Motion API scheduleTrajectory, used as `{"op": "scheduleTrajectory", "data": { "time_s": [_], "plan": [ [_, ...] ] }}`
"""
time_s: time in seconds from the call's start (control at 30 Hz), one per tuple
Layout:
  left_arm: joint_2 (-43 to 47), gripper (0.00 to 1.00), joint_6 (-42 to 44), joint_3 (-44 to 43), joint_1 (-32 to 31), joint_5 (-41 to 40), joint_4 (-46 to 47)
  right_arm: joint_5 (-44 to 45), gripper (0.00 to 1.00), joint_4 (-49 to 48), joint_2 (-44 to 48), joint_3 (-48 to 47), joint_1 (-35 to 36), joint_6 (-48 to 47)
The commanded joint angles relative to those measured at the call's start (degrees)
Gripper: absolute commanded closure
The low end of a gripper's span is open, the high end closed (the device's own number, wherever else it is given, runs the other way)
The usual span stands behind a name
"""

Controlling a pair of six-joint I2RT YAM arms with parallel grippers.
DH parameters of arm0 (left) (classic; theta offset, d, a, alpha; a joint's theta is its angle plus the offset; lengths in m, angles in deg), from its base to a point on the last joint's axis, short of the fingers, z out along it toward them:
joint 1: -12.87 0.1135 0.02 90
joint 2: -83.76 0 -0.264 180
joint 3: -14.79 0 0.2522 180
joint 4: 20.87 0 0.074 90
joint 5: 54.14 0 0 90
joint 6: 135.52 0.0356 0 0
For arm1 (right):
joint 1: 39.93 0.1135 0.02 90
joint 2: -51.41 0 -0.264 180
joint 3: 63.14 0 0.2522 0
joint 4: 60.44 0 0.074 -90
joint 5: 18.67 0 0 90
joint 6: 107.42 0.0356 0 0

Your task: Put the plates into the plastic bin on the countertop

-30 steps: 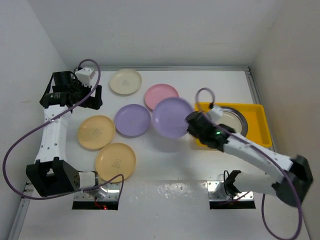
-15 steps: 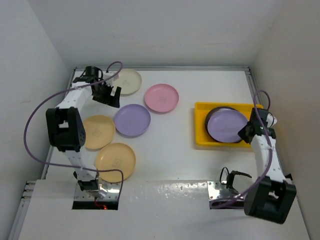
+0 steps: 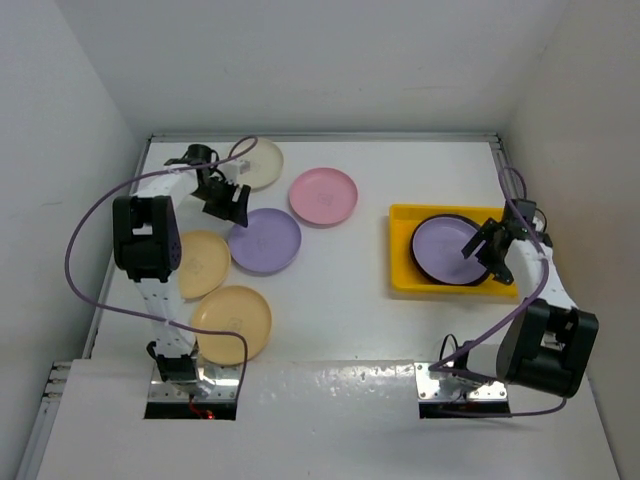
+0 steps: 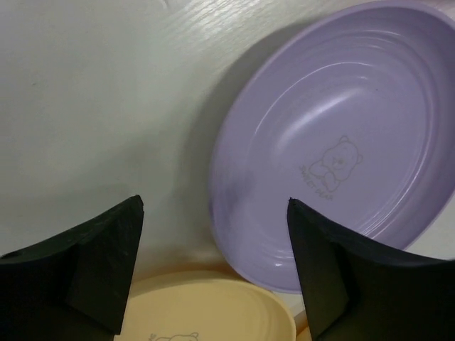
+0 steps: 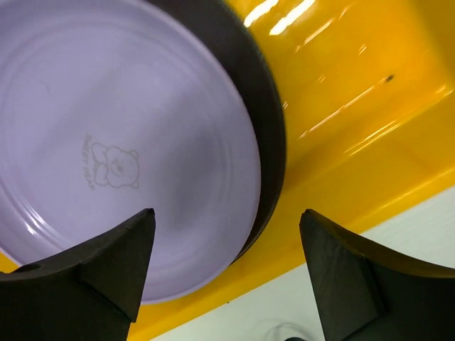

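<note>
The yellow plastic bin (image 3: 401, 276) holds a lavender plate (image 3: 450, 247) lying on a dark-rimmed plate (image 5: 273, 142). My right gripper (image 3: 480, 247) hangs open just over that stack's right edge, touching nothing (image 5: 227, 213). On the white countertop (image 3: 350, 310) lie a second lavender plate (image 3: 266, 241), a cream plate (image 3: 256, 163), a pink plate (image 3: 323, 196) and two tan-yellow plates (image 3: 203, 264) (image 3: 232, 322). My left gripper (image 3: 229, 202) is open, its jaws straddling the lavender plate's (image 4: 341, 135) upper-left rim (image 4: 213, 206), with a tan-yellow plate (image 4: 206, 309) just below.
White walls close in the table on three sides, with thin metal rails along the back and right edges (image 3: 508, 180). Purple cables loop from both arms (image 3: 90, 230). The arm bases stand at the near edge (image 3: 190, 370).
My right gripper has opened and let go of the lavender plate, which now lies in the bin. My left gripper has dropped from beside the cream plate to the lavender plate's rim, jaws narrowing slightly.
</note>
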Motion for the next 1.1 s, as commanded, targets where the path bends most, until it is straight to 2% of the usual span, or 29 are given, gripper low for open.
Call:
{"op": "scheduleTrajectory", "data": {
  "time_s": [0.0, 0.07, 0.1, 0.17, 0.2, 0.3, 0.33, 0.37, 0.43, 0.47, 0.5, 0.53, 0.57, 0.63, 0.73, 0.87, 0.93, 1.0, 1.03, 1.07],
  "plan": [
    [-2.37, 0.27, 2.19, 0.23, -2.7, -1.95, -0.24, 6.42, 0.19, 2.05, 2.19, -6.03, 1.53, -4.79],
    [-4.75, 0.36, 1.67, -1.0, -2.7, -5.65, -0.24, 7.83, 0.19, 1.79, 3.32, -8.83, 2.85, -6.03],
    [-5.8, 0.45, 1.66, -1.01, -2.7, -6.27, -0.24, 8.28, 0.19, 1.52, 3.51, -9.46, 4.95, -6.3],
    [-7.83, 0.52, 2.28, -1.01, -2.7, -6.89, -0.24, 7.85, 0.19, 1.09, 4.82, -11.39, 7.24, -6.56],
    [-7.83, 0.64, 2.28, -1.01, -2.7, -6.89, -0.24, 7.84, 0.19, 0.3, 5.18, -11.66, 9.17, -7.52],
    [-8.36, 0.82, 1.05, -1.62, -3.84, -2.42, -0.24, 7.06, 0.2, -1.37, 6.76, -12.63, 15.49, -10.59],
    [-7.75, 1.0, 0.52, -2.14, -3.85, -1.27, -0.24, 3.75, 0.21, -2.68, 7.28, -12.54, 16.73, -11.3],
    [-7.22, 1.0, 0.52, -2.15, -4.54, 1.44, -0.24, 1.97, 0.21, -3.48, 7.38, -12.37, 21.27, -12.53],
    [-3.63, 1.0, 0.52, -2.68, -5.16, 4.0, -0.84, -3.19, 0.23, -6.82, 7.03, -12.19, 23.94, -13.59],
    [-1.61, 1.0, 0.52, -3.2, -5.77, 5.75, -0.85, -5.58, 0.23, -7.87, 6.5, -12.37, 28.48, -13.16],
    [0.67, 1.0, 0.52, -3.81, -6.39, 6.47, -1.46, -7.69, 0.24, -8.75, 5.8, -13.15, 30.0, -12.72],
    [5.48, 1.0, 0.52, -4.43, -6.39, 7.08, -1.99, -8.84, 0.24, -11.98, 3.01, -14.46, 31.41, -11.5],
    [7.87, 1.0, 1.13, -5.74, -7.7, 7.09, -1.99, -10.86, 0.24, -14.36, -1.19, -17.87, 35.69, -10.27],
    [12.79, 1.0, 1.13, -7.67, -8.94, 6.3, -3.74, -12.45, 0.21, -15.96, -4.12, -20.7, 39.48, -8.33],
    [14.13, 1.0, 0.34, -13.21, -12.1, 4.45, -7.34, -16.41, 0.18, -20.43, -11.24, -28.25, 43.62, -6.12],
    [14.84, 1.0, -0.18, -16.2, -15.27, 4.97, -10.16, -15.1, 0.18, -21.07, -19.24, -34.51, 47.85, -9.19],
    [15.37, 1.0, -0.19, -17.0, -16.5, 5.76, -10.69, -14.22, 0.24, -20.37, -22.92, -36.61, 48.73, -9.64],
    [15.37, 1.0, -0.19, -17.7, -17.02, 5.77, -11.31, -11.51, 0.35, -19.92, -22.85, -36.8, 49.0, -9.55],
    [15.89, 1.0, -0.19, -18.31, -17.03, 6.47, -11.31, -10.45, 0.5, -20.27, -23.03, -36.54, 49.26, -9.38],
    [15.9, 1.0, -0.19, -18.84, -17.03, 6.99, -11.92, -10.0, 0.59, -21.06, -22.77, -35.67, 49.26, -8.24]
  ]
}}
